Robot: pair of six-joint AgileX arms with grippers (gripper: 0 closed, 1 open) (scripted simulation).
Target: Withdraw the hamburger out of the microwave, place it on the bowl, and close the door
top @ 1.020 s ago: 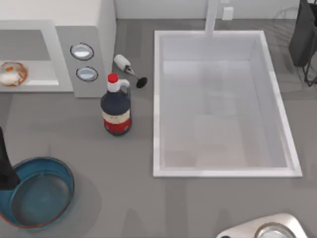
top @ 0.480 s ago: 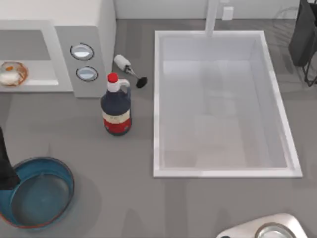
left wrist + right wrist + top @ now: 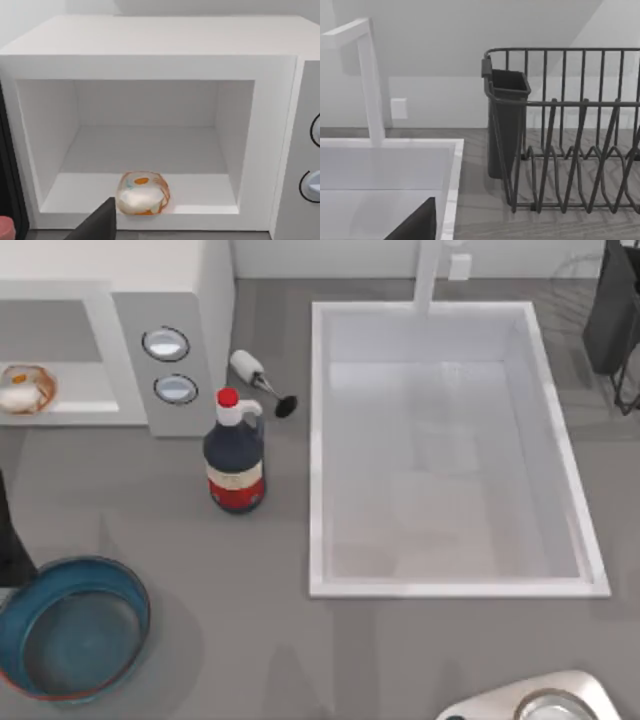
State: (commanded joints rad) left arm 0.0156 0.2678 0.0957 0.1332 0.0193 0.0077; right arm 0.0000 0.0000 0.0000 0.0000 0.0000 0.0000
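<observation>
The left arm (image 3: pixel 12 540) has drawn back from the dark teal bowl (image 3: pixel 75 628) at seven o'clock; its fingers' state cannot be told. The cream-and-orange hamburger (image 3: pixel 143 193) remains inside the open white microwave (image 3: pixel 150 65), unretrieved.

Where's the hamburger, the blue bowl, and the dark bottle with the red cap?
hamburger (image 3: pixel 143 193): left wrist view, middle of its cream top.
bowl (image 3: pixel 132 590): top view, blue wall near its rim.
bottle (image 3: pixel 235 480): top view, on its label.

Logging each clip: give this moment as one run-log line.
stage: pre-grasp | hamburger: inside open microwave | bowl: on table, empty | left arm: near bowl, facing microwave | right arm: parked by sink
</observation>
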